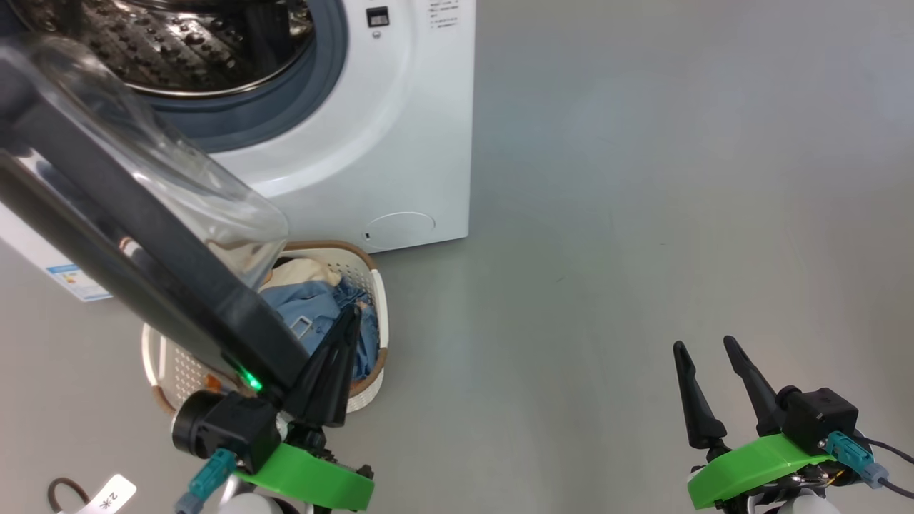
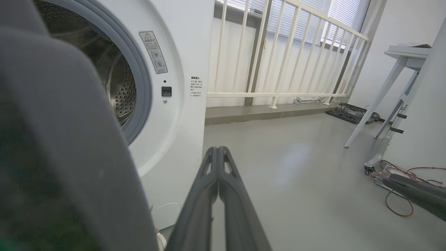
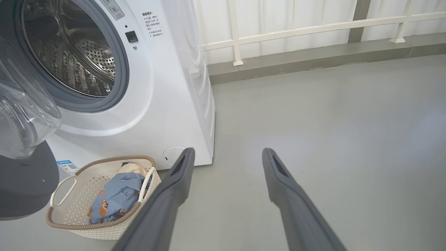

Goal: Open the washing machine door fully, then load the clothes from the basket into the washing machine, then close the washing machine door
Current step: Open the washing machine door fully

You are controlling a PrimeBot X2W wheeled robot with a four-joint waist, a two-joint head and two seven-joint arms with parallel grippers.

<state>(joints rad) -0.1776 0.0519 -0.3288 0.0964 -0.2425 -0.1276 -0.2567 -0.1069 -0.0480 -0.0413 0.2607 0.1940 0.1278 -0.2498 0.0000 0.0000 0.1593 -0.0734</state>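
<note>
The washing machine [image 1: 400, 143] stands at the upper left with its steel drum exposed. The washing machine door [image 1: 143, 235] hangs open toward me, a black ring with a clear glass bowl, and hides part of the basket [image 1: 378, 300] on the floor below. Blue clothes [image 1: 307, 303] with a cream piece lie in the basket. My left gripper [image 1: 351, 313] is shut and empty, its fingers right beside the door's outer edge and over the basket. My right gripper [image 1: 703, 344] stands open and empty at the lower right, far from the machine. The right wrist view shows the basket [image 3: 101, 226], clothes [image 3: 118, 198] and door [image 3: 24, 104].
Bare grey floor [image 1: 643, 214] stretches to the right of the machine. A white railing [image 2: 285, 69] runs behind it. Table legs [image 2: 379, 101] and orange cables [image 2: 400, 174] sit at the far right. A paper tag [image 1: 107, 494] lies by my base.
</note>
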